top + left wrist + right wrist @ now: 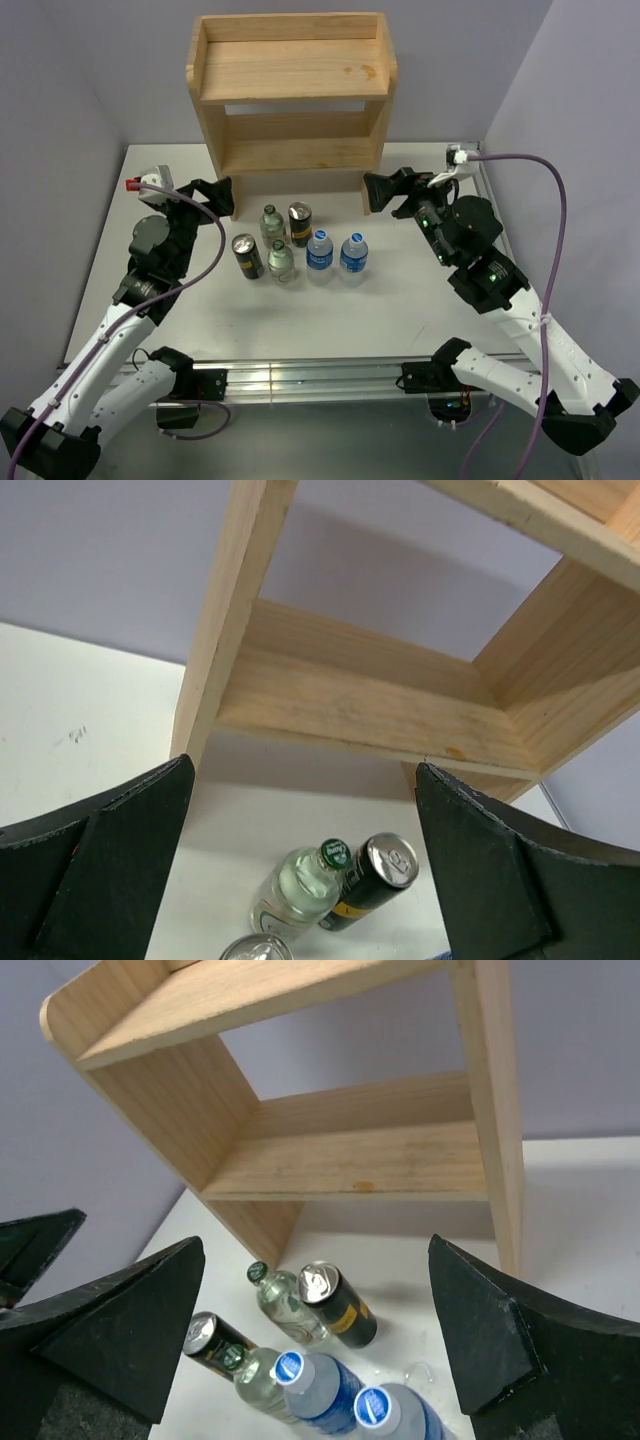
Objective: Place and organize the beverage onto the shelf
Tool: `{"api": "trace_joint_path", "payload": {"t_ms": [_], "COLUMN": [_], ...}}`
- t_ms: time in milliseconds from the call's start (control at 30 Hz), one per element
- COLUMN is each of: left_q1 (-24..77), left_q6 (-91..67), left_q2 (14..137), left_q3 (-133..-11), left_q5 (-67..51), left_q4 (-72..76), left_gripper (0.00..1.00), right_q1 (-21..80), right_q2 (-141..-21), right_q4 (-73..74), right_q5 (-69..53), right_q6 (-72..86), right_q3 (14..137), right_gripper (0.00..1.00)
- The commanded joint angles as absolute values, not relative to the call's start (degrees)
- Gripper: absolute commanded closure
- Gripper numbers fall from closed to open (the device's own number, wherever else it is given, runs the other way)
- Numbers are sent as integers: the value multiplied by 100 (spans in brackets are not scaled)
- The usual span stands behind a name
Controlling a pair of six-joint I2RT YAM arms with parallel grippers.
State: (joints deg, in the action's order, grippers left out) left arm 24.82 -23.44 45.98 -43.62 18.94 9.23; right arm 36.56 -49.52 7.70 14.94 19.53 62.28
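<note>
Table (430,300): white, holds shelf (290,70), drinks (320,250).
Left wrist view: three drinks.
Right wrist view: all six.
Left gripper (222,197), right gripper (375,190): spread.

Pale lilac walls (80,70) box in a white table (420,300) — soft, even light

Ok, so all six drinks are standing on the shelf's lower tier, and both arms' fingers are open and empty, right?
Not quite. The six drinks stand on the table in front of the shelf, not on its lower tier, which is bare in the top external view. The rest holds: the left fingers and right fingers are open and empty.
</note>
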Motion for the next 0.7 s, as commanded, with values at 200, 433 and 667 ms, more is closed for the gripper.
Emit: {"api": "trace_joint_path", "payload": {"t_ms": [200, 433, 667], "left_q1": [3207, 3831, 3981], "left_q6": [-2646, -2426, -2355], "left_q2": [4729, 4307, 4096], "left_q3": [-4413, -4192, -4105], "left_q5": [2371, 3049, 3305], "left_q4": [598, 536, 501], "left_gripper": [1, 1, 1], "right_q1": [3858, 3955, 4078], "right_q2": [-3368, -3278, -3506], "right_q4": [-209, 490, 1449], "right_q5": [768, 675, 1704], "right_q6": [1750, 2496, 3409], "right_q3": [4180, 3428, 3296], "right_gripper": [0, 0, 0]}}
